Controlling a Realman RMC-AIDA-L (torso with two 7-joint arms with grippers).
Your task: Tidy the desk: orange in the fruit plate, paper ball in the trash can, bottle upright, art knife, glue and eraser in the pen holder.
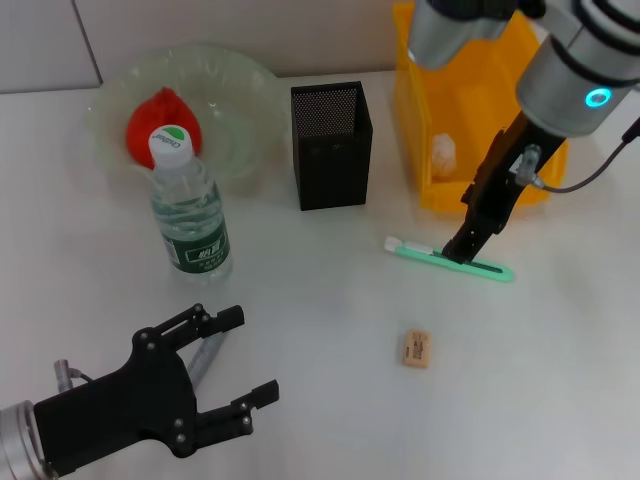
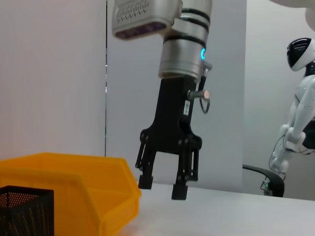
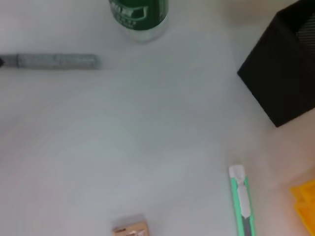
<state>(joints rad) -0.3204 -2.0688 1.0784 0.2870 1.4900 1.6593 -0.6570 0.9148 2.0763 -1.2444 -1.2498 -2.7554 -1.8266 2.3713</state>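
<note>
White desk (image 1: pixel 330 340) fills the head view. From up here the right gripper (image 1: pixel 466 247) sits directly over the art knife (image 1: pixel 450 261), whose long axis runs left to right beside the trash can (image 1: pixel 425 150), a paper ball (image 1: pixel 444 152) inside. The orange (image 1: pixel 155 122) rests in the fruit plate (image 1: pixel 240 80); the bottle (image 1: pixel 189 215) stands upright; the pen holder (image 1: pixel 331 145) looks empty. The left gripper (image 1: pixel 228 372) hovers open over the glue (image 1: pixel 205 357), with the eraser (image 1: pixel 416 348) apart.

Left wrist view: the right gripper's jaws hang spread, holding nothing.

Right wrist view: the knife lies near the holder.
</note>
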